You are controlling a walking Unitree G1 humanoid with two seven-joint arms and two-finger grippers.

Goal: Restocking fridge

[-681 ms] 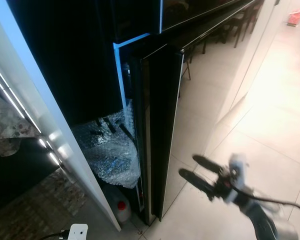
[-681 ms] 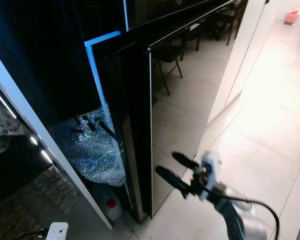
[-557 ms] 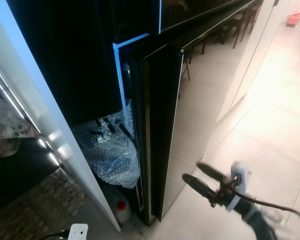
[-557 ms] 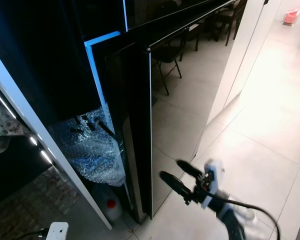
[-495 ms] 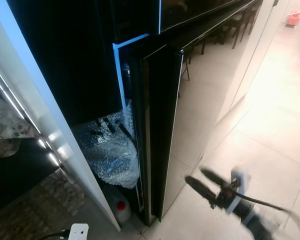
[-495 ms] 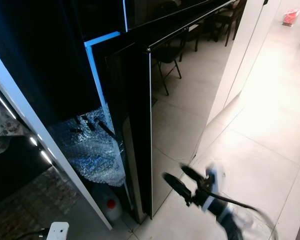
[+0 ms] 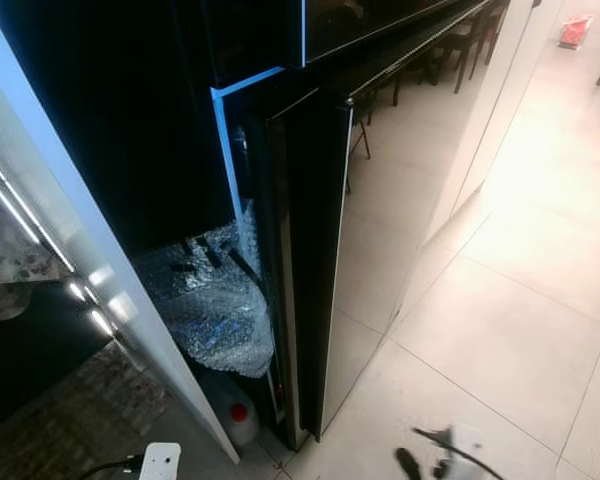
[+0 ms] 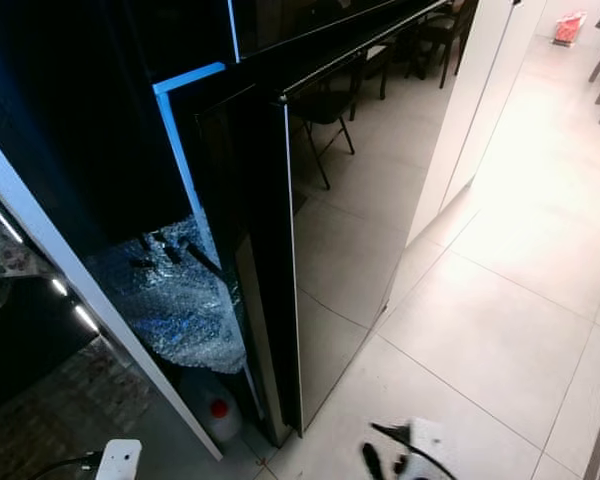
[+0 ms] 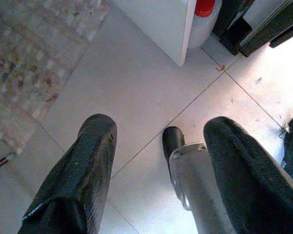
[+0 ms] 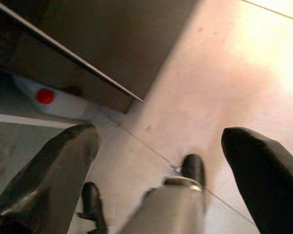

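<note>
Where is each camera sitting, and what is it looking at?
Head eyes: look down at the fridge door, bubble wrap and tiled floor; right gripper at the bottom edge.
Left wrist: looks down past the open left gripper at the floor.
Right wrist: looks past its open fingers at the floor.
Shared: red-capped jug.

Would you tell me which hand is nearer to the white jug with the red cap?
Left, it seems. The left hand hangs just left of the jug, past the white panel; the right hand hangs over the tiles beyond the open fridge door.
</note>
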